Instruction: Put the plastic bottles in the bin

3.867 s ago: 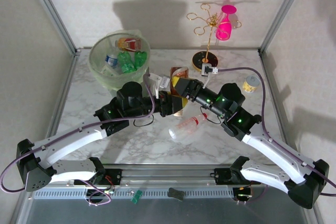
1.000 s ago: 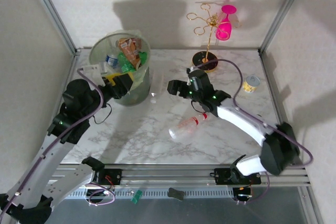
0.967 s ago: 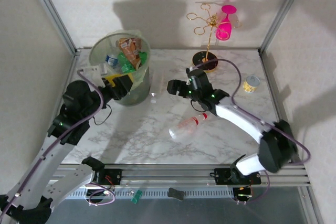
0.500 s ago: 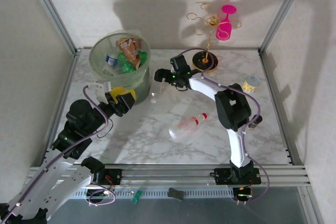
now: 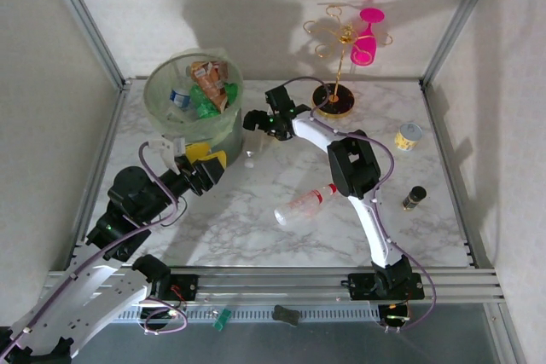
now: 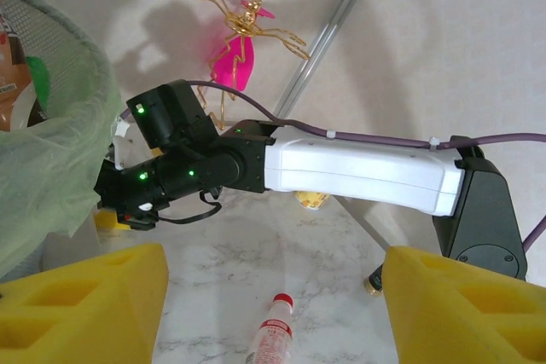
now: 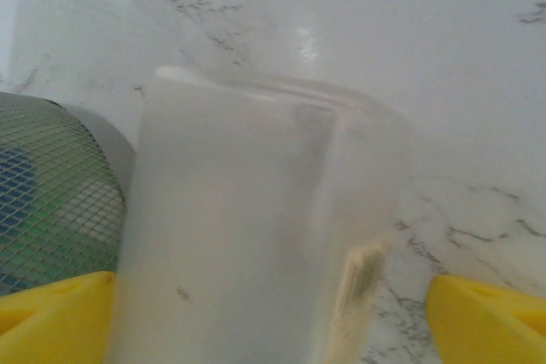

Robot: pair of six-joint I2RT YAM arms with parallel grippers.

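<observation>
The pale green bin (image 5: pixel 160 117) stands at the back left with several bottles and wrappers inside it. A clear plastic bottle (image 5: pixel 252 147) stands just right of the bin. My right gripper (image 5: pixel 250 122) is at it, open. In the right wrist view that clear bottle (image 7: pixel 256 210) lies between the yellow fingertips (image 7: pixel 490 313), with a gap at the right pad. A red-capped bottle (image 5: pixel 303 205) lies on its side mid-table. My left gripper (image 5: pixel 208 170) hovers in front of the bin, open and holding nothing. The left wrist view has the red-capped bottle (image 6: pixel 273 334) below the left gripper (image 6: pixel 273 274).
A gold wire stand (image 5: pixel 334 66) with a pink glass (image 5: pixel 367 36) stands at the back. A yellow-lidded jar (image 5: pixel 409 135) and a small dark bottle (image 5: pixel 413 198) sit on the right. The right arm (image 6: pixel 358 168) stretches across the middle of the table.
The right arm has come down close to the table, bringing its gripper around the clear bottle by the bin. The left gripper has moved left to the bin's front.
</observation>
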